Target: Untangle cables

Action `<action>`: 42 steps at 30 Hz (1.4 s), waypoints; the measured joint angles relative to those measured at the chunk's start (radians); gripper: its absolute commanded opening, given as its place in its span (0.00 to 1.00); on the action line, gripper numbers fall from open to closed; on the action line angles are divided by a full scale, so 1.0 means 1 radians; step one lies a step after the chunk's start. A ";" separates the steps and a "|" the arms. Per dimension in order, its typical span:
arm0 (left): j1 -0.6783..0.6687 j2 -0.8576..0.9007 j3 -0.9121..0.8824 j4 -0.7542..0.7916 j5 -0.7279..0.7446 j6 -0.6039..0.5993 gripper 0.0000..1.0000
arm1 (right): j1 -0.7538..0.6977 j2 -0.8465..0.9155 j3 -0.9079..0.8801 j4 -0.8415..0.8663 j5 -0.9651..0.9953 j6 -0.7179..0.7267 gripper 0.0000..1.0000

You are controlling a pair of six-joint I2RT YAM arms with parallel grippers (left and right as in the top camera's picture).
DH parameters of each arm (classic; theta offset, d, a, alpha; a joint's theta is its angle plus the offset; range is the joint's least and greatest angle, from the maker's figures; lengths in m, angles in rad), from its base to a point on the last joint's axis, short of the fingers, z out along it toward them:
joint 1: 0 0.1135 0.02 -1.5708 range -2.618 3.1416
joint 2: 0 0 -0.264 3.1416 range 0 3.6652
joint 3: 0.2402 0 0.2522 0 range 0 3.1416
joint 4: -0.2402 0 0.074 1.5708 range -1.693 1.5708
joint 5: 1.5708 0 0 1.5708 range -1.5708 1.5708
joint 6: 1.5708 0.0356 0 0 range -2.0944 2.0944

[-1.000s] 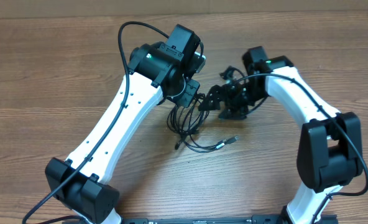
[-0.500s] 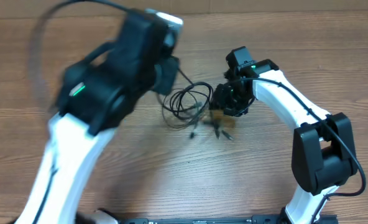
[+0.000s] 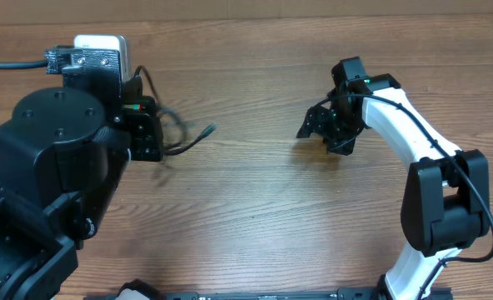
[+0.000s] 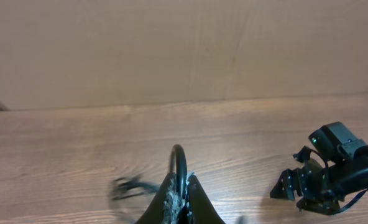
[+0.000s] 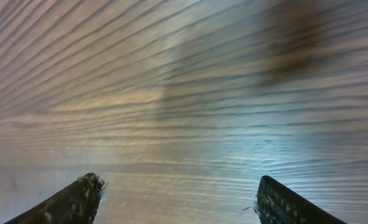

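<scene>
Black cables (image 3: 203, 133) dangle far left with my left jaws clenched on one loop (image 4: 184, 167), seemingly clear of the wooden table (image 3: 255, 208). My right jaws are released and empty. The bunch looks bundled, so I reckon separating remains.
</scene>
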 measured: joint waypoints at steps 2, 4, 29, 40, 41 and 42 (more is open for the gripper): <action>0.000 0.009 0.000 -0.014 0.000 -0.002 0.04 | 0.001 0.000 0.000 -0.008 -0.021 -0.014 0.80; 0.000 0.026 0.000 -0.034 0.000 -0.001 0.04 | 0.001 0.000 0.000 -0.014 -0.034 -0.025 0.80; 0.000 0.634 -0.001 -0.246 0.473 0.058 0.04 | -0.114 0.000 0.000 -0.137 0.099 -0.050 0.81; -0.037 0.752 -0.001 -0.255 0.566 0.071 0.05 | -0.114 0.000 0.000 -0.137 0.118 -0.051 0.81; -0.047 0.759 -0.001 -0.255 0.566 0.071 0.04 | -0.114 0.000 0.000 -0.137 0.119 -0.051 0.81; -0.057 0.765 -0.001 -0.255 0.568 0.071 0.04 | -0.114 0.000 0.000 -0.137 0.119 -0.050 0.82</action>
